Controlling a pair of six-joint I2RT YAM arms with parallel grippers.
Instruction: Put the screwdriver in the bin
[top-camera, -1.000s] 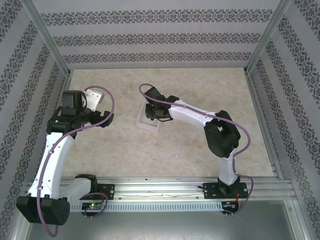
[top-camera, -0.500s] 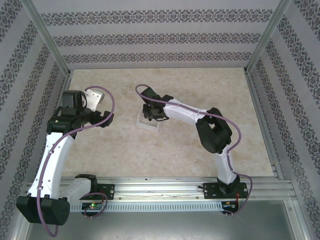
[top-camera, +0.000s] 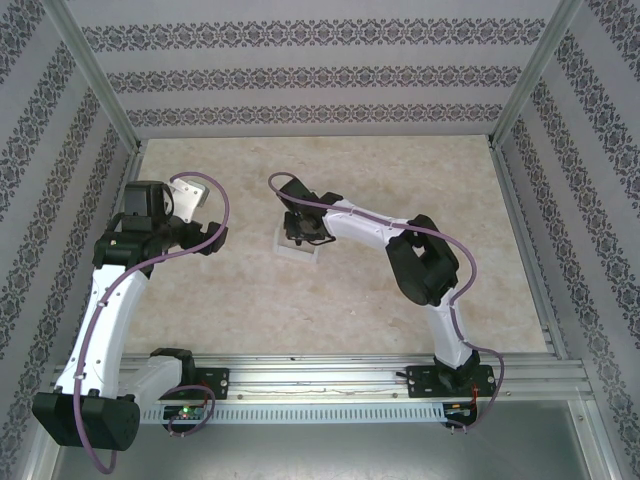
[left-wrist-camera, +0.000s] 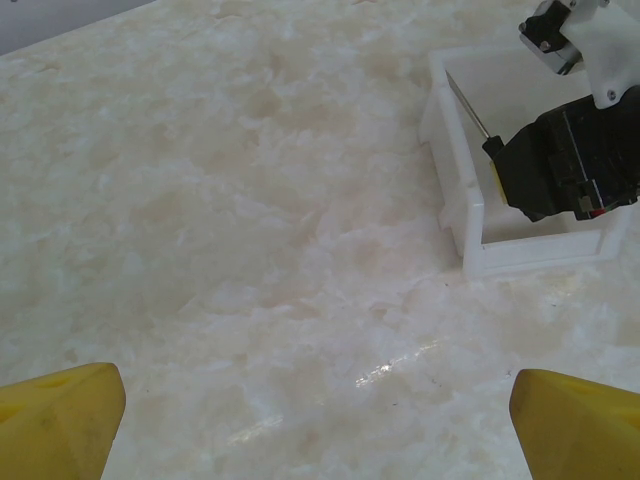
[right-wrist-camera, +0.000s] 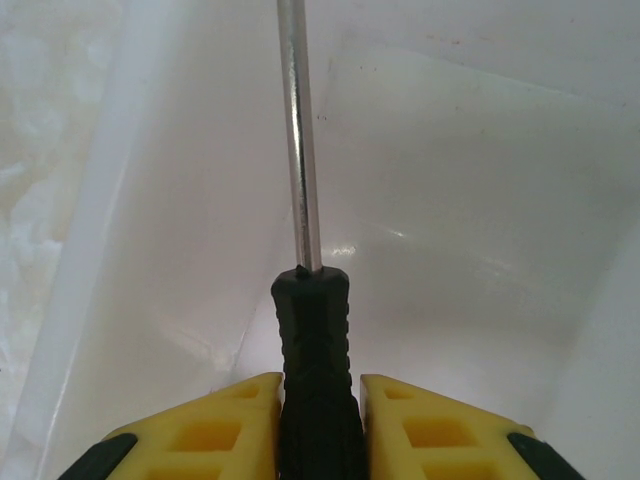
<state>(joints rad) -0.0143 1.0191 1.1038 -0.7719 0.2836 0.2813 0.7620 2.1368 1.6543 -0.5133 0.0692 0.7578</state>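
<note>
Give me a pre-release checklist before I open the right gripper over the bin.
1. Right gripper shut on the screwdriver handle: ok.
2. Shaft over the inside of the bin, not over its rim: ok.
3. Tip clear of the bin floor and wall: cannot tell.
4. Bin sitting flat on the table: ok.
5. Left gripper open and well apart from the bin: ok.
</note>
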